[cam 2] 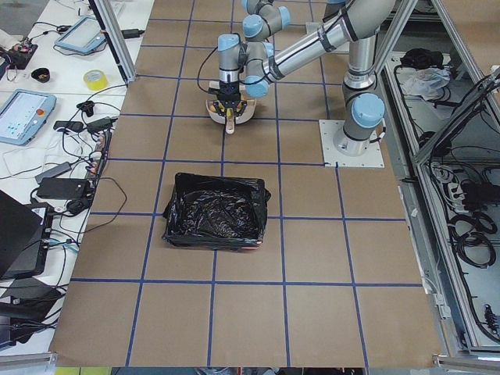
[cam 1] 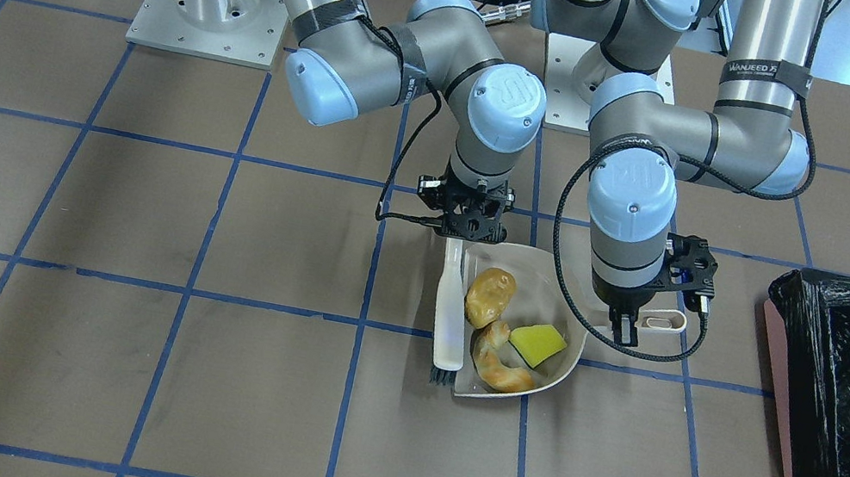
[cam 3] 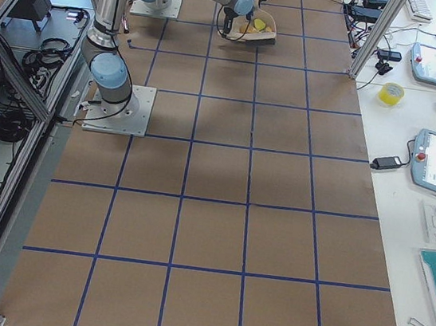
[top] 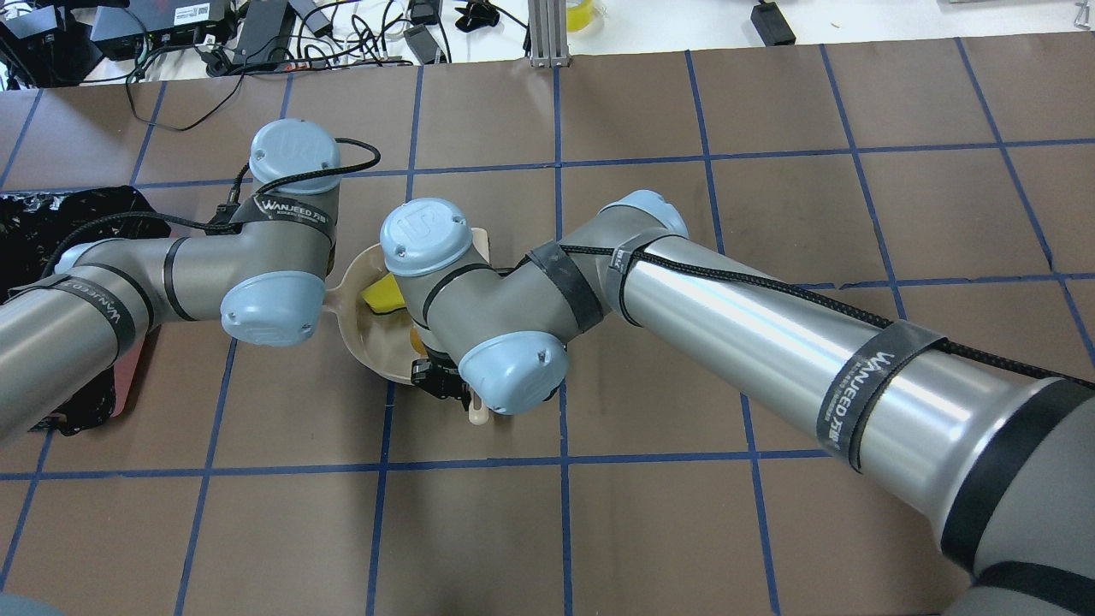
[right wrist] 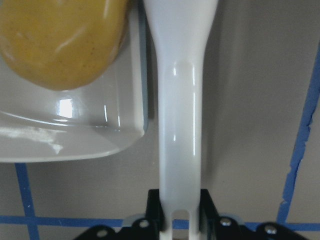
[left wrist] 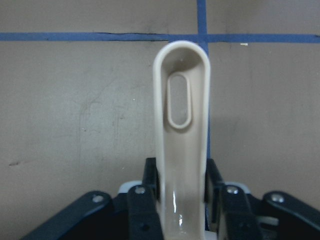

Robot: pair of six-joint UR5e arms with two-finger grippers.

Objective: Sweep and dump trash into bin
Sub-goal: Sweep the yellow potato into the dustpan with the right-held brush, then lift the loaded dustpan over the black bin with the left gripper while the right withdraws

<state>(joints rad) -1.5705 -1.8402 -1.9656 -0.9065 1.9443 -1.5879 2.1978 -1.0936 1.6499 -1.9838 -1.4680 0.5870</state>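
The trash lies in a beige dustpan: a golden-brown lump, a tan croissant-like piece and a yellow-green wedge. My left gripper is shut on the dustpan's handle, which runs between its fingers in the left wrist view. My right gripper is shut on the handle of a white brush. The brush lies along the dustpan's open side, with its dark bristles at the far end. The lump also shows beside the brush handle. The bin, lined with a black bag, stands on my left, apart from the dustpan.
The table is brown with blue tape grid lines. In the overhead view my left arm covers most of the bin. Cables and devices lie along the far table edge. The arm bases stand at the robot's side.
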